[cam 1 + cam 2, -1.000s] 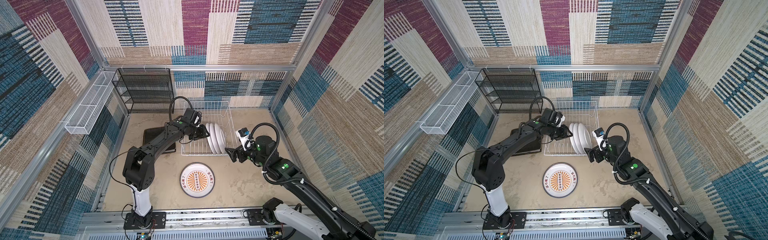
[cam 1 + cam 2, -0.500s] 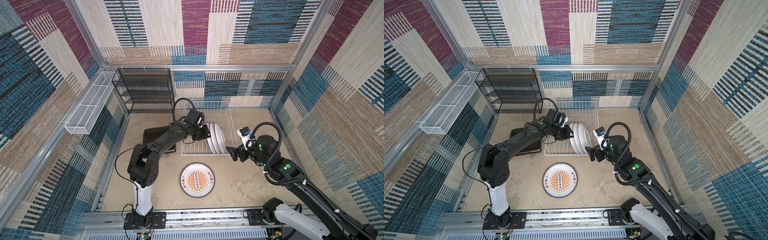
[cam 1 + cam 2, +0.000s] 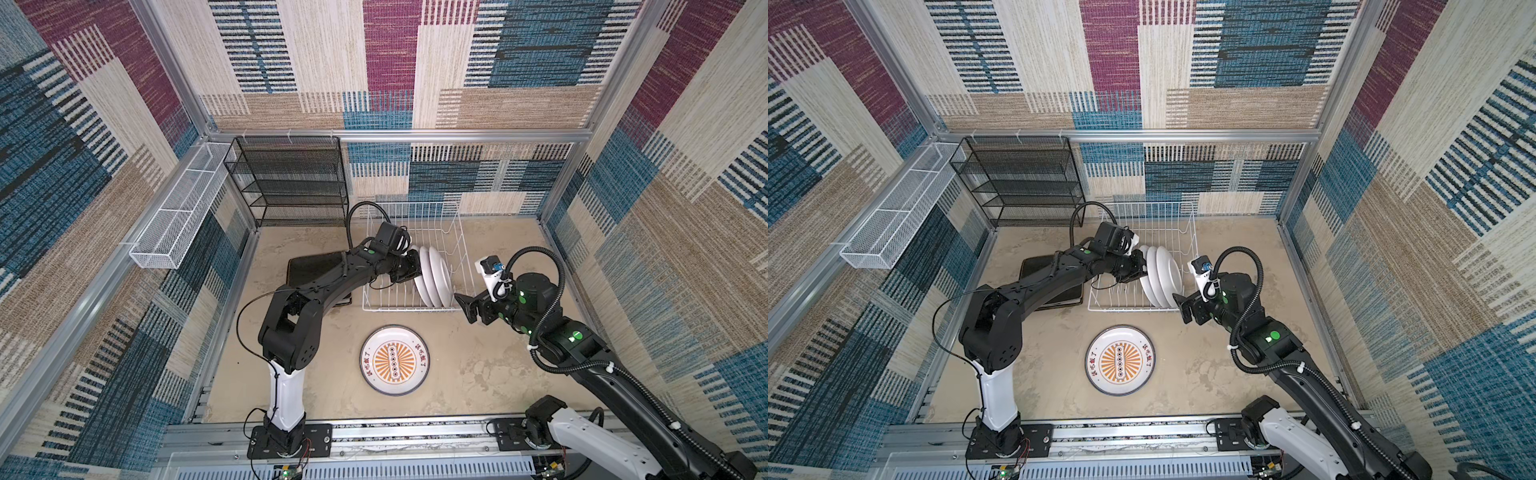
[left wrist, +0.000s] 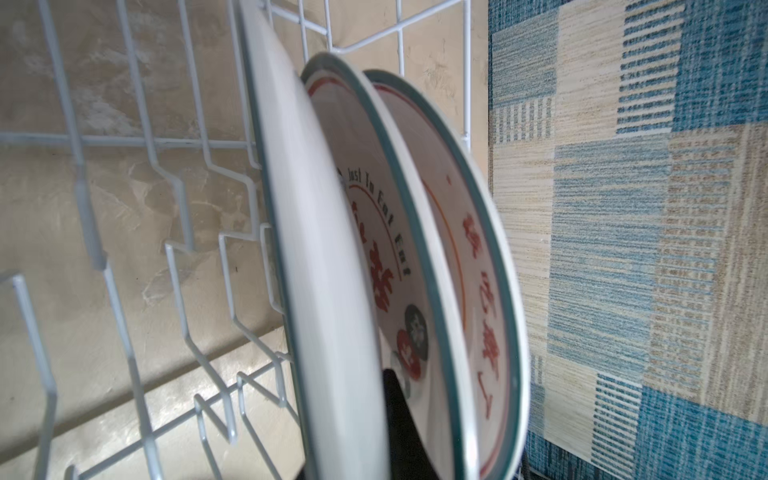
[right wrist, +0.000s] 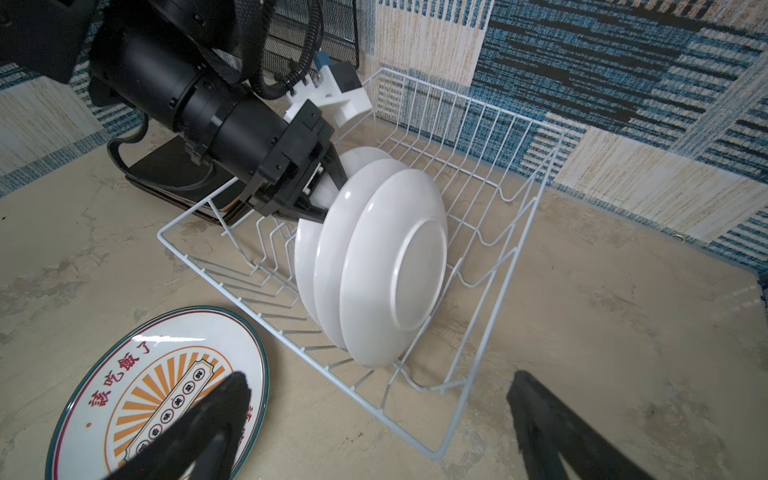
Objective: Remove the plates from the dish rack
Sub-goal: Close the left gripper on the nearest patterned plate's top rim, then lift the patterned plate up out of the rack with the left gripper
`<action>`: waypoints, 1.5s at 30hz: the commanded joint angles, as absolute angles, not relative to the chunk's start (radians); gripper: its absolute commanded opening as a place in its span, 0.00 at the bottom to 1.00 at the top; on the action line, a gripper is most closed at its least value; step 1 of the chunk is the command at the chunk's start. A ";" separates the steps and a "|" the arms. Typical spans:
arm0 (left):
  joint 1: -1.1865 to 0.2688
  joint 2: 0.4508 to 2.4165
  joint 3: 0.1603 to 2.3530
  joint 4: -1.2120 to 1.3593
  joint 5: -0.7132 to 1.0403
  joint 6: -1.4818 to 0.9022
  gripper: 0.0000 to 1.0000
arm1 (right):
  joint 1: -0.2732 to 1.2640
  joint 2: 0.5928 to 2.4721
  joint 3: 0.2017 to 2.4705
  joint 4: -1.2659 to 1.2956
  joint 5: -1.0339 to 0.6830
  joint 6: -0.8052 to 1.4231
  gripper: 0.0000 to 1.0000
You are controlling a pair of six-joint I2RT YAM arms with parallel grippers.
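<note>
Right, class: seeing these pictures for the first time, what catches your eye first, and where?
Three white plates stand on edge in the wire dish rack at the back of the table, the left gripper shut on the leftmost plate. In front of the rack a sunburst plate lies flat, face up, and the right gripper hangs open by the rack's near right corner.

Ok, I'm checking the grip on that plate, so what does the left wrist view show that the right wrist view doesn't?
Only the left wrist view: the standing plates' printed faces, red characters inside dark rims. Only the right wrist view: the left gripper shut on the end plate, the plates' plain white backs, the flat plate on the table, and the right gripper open. Both: three plates standing in the dish rack.
</note>
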State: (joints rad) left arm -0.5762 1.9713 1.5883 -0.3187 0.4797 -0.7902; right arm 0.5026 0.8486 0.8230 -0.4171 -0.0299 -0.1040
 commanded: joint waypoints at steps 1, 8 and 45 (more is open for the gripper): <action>-0.576 1.993 1.591 -0.335 0.441 -0.841 0.12 | 0.502 0.842 0.823 -0.396 -0.002 -0.117 0.99; -0.580 2.014 1.615 -0.309 0.449 -0.875 0.01 | 0.502 0.822 0.831 -0.374 -0.008 -0.112 0.99; -0.600 1.804 1.650 -0.445 0.440 -0.772 0.00 | 0.502 0.805 0.876 -0.398 0.013 -0.004 0.99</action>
State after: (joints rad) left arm -0.5983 1.8320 1.6585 -0.4595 0.4442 -0.8024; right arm 0.5026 0.8158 0.8719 -0.4145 0.0208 -0.0387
